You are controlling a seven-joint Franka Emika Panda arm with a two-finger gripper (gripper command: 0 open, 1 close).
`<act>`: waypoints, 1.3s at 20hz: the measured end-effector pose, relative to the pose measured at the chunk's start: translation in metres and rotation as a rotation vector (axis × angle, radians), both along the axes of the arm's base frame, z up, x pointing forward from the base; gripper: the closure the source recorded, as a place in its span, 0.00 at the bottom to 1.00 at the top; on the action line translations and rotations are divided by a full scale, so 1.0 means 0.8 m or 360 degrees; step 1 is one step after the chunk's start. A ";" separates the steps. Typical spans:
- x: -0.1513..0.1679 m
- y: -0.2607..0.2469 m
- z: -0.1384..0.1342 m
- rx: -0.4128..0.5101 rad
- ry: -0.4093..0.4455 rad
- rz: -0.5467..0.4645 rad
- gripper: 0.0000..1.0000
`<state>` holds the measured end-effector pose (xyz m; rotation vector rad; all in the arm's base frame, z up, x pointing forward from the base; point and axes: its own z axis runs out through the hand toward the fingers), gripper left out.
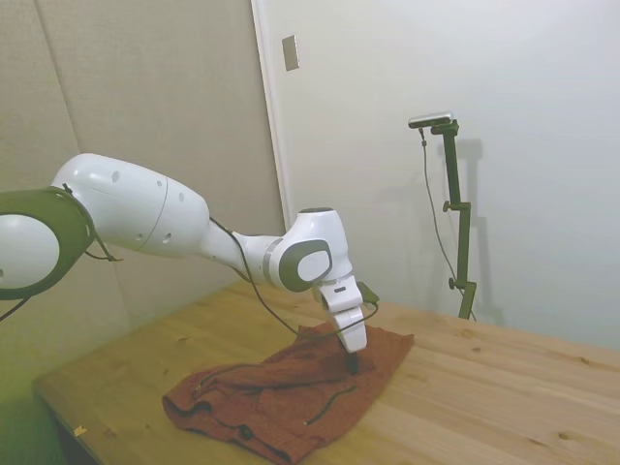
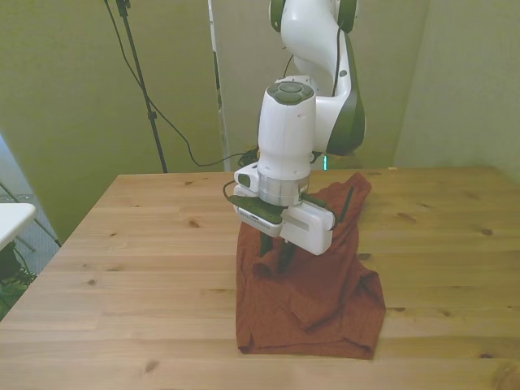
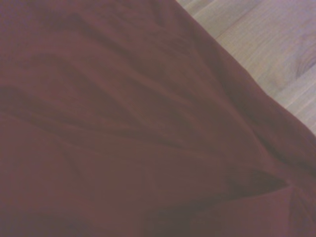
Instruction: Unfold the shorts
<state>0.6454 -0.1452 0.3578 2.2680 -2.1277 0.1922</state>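
Pressing down onto the rust-red shorts (image 2: 313, 284), the white arm's hand (image 2: 275, 262) is meeting the cloth with its two dark fingers (image 2: 266, 249) parted a little, each tip touching or sinking into the fabric on the side of the shorts toward the front view's left. Whether any cloth is pinched between the fingers cannot be told, though the gap between them is showing in the front view. The shorts are lying on the wooden worktop (image 2: 146, 268), rumpled and partly folded over themselves, with one end trailing back under the arm and the other end spreading toward the worktop's near edge in the front view. A dark strip of trim (image 2: 348, 203) is running along the shorts at the end nearest the arm's base. In the side view the hand (image 1: 353, 366) is standing nearly upright on the shorts (image 1: 281, 397), close to the garment's far end, while a thin dark cord or slit (image 1: 329, 402) is curving across the cloth just beside the hand and dark edging (image 1: 208, 383) is showing at the bunched end farthest from it. The wrist view is filling almost wholly with creased reddish cloth (image 3: 123, 128), a corner of pale worktop (image 3: 266, 44) lying just beside the shorts' edge.
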 end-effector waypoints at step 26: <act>0.097 0.245 0.081 -0.0152 -0.0291 0.0481 1.00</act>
